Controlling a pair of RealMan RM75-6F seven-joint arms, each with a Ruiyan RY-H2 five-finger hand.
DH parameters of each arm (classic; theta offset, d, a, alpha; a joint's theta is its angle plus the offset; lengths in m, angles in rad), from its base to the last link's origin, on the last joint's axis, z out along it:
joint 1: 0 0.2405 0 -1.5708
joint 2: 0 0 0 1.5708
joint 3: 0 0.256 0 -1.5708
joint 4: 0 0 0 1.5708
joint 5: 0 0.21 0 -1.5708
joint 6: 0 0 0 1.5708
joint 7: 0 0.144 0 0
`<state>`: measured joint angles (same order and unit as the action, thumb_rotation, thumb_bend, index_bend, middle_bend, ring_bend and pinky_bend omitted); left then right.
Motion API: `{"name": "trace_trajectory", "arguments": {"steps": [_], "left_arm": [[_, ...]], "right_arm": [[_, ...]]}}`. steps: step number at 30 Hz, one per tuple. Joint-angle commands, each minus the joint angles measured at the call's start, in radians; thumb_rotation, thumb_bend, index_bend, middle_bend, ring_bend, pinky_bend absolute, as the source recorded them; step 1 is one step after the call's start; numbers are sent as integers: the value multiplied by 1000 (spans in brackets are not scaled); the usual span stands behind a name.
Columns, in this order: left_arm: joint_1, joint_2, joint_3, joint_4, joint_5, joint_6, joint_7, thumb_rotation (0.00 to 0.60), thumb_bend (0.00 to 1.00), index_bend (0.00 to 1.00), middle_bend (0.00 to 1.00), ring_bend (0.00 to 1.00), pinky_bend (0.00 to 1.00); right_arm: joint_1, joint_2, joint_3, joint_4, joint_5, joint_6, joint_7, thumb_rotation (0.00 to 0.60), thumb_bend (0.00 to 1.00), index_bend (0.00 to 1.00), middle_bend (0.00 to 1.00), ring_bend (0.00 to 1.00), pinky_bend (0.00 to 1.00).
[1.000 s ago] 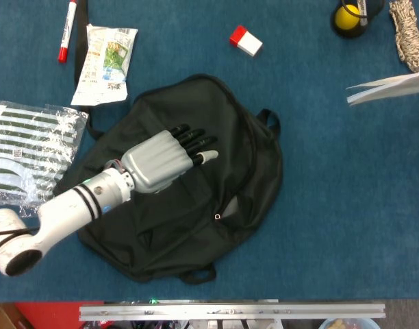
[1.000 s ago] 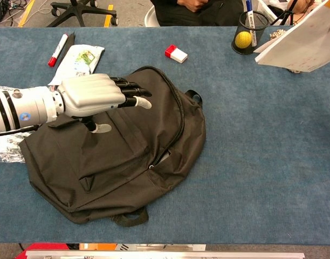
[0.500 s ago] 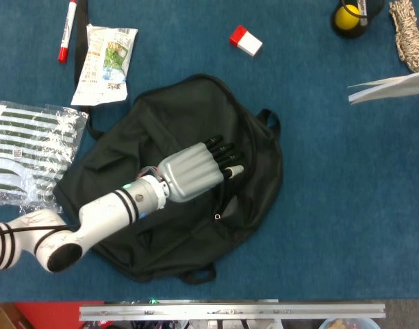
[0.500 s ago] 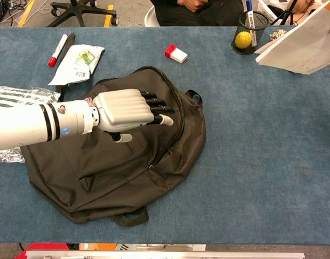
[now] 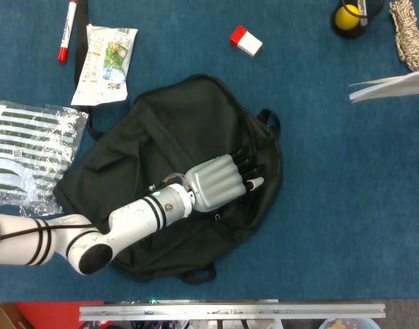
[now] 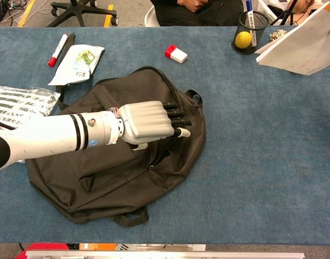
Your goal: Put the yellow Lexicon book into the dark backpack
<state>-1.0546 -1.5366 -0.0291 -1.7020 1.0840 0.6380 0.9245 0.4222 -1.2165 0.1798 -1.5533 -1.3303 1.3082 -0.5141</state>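
Left hand (image 5: 220, 184) hovering over backpack (image 5: 161, 137), fingers extended, grasping nothing. Book partly visible at the right in both views. Zipper seeming closed: fingers risking snagging fabric, dragging backpack across counter (image 5: 333, 205). Right hand unseen.

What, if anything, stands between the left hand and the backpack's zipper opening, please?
Nothing visible does: the left hand is over the backpack, fingertips by the zipper along its right side. The yellow book is partly visible at the right in both views.
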Motion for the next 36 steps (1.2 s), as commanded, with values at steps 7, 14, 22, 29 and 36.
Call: {"name": "trace_trajectory", "arguments": {"steps": [7, 14, 22, 29, 36], "left_arm": [[-81, -69, 59, 47, -155, 93, 144, 600, 292, 78, 0, 0, 64], [-93, -100, 97, 57, -194, 208, 229, 600, 291, 194, 1, 0, 66], [-87, -89, 119, 38, -171, 240, 206, 600, 313, 382, 196, 191, 167], [-57, -28, 115, -16, -112, 289, 131, 600, 340, 451, 364, 339, 414], [1, 78, 120, -101, -33, 366, 46, 600, 341, 448, 379, 352, 452]], "right_arm": [[1, -6, -1, 5, 4, -2, 2, 600, 390, 742, 577, 488, 644], [0, -2, -1, -3, 1, 1, 3, 600, 390, 743, 577, 488, 644], [-4, 3, -4, -13, -3, 7, 9, 600, 390, 745, 578, 489, 644], [-7, 7, -8, -24, -17, 13, 23, 600, 391, 757, 583, 494, 647], [6, 19, -5, -75, -30, -5, 39, 600, 391, 764, 592, 503, 658]]}}
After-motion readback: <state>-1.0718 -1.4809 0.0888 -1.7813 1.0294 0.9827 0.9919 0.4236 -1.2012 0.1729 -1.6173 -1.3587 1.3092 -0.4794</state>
